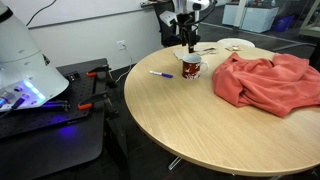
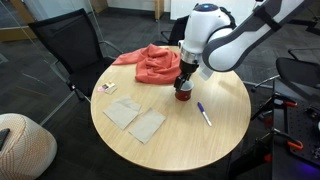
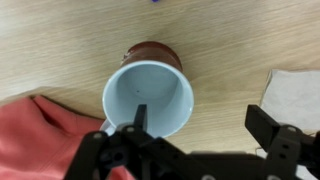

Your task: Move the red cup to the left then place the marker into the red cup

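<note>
The red cup (image 1: 191, 67) with a pale blue inside stands upright on the round wooden table (image 1: 190, 120), near its far side. It shows in both exterior views (image 2: 183, 93). My gripper (image 1: 189, 47) is directly above it and open. In the wrist view the cup (image 3: 150, 95) is below the gripper (image 3: 200, 120): one finger is over the cup's inside, the other outside its wall over bare table. The blue marker (image 1: 161, 73) lies flat on the table beside the cup, apart from it (image 2: 204, 113). Only its tip shows at the top edge of the wrist view (image 3: 155, 2).
A crumpled red cloth (image 1: 265, 82) lies close to the cup (image 2: 150, 65) and shows in the wrist view (image 3: 40, 140). Brown paper napkins (image 2: 135, 118) lie on the table. Office chairs (image 2: 60, 50) stand around it.
</note>
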Motion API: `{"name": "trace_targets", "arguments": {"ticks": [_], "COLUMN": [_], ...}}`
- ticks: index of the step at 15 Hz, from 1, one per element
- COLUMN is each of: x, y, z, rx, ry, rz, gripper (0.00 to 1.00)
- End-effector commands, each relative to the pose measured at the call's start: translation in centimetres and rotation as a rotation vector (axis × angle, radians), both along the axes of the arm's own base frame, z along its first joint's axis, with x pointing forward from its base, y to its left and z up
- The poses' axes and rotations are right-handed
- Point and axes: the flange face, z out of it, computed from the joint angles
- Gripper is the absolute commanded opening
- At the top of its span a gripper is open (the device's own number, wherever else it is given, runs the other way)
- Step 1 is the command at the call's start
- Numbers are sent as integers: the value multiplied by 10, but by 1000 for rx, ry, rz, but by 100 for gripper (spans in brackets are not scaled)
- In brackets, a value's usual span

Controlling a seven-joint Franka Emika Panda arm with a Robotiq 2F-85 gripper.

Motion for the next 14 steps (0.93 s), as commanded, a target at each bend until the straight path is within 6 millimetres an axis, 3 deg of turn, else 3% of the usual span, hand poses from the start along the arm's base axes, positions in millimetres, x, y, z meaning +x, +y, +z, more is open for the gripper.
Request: {"name": "trace_targets", "arguments": {"ticks": [1,8,14], "x": [-42,-99,-105], "y": [2,14,25], "z": [29,44,33], "rx": [17,26,29], "ry": [-8,29,55], "rz": [-45,-208,-355], "gripper": [100,100,100]}}
